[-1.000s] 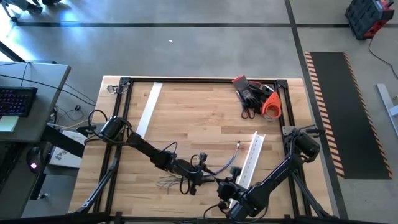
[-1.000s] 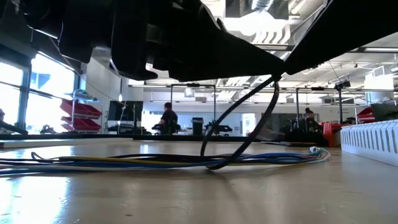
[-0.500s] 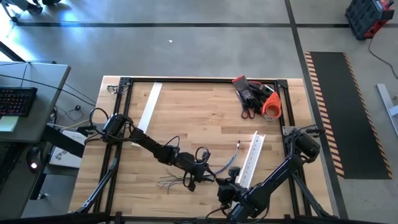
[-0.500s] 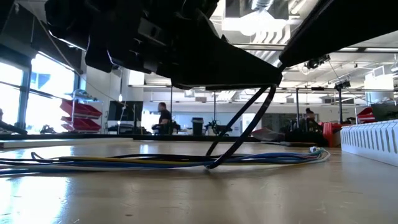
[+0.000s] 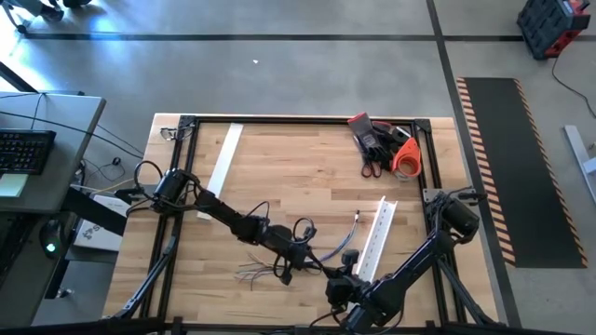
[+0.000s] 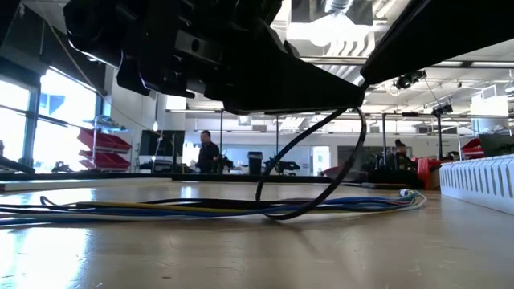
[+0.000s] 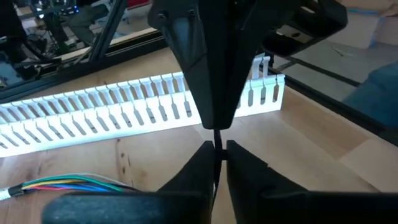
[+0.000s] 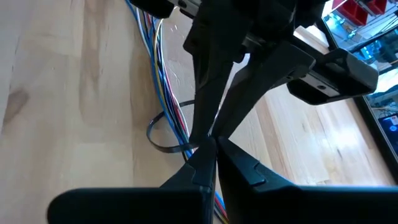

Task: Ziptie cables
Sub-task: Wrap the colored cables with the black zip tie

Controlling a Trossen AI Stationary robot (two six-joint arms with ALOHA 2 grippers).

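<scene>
Black zip tie point(image 6: 309, 172) now pinched; left end effector point(image 7: 217, 146) has closed.

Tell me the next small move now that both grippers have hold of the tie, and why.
Probably draw the left gripper slowly away from the right gripper. Both are shut on the thin black ziptie, whose loop still sits slack around the cables on the table, so pulling should cinch it.

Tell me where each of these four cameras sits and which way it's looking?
High: overhead, looking down on the table and both arms.
Low: at tabletop height, looking across the cables into the room; an arm overhead.
Left wrist: on the left arm, past the left gripper.
Right wrist: on the right arm, past the right gripper.
Both wrist views share the zip tie.
</scene>
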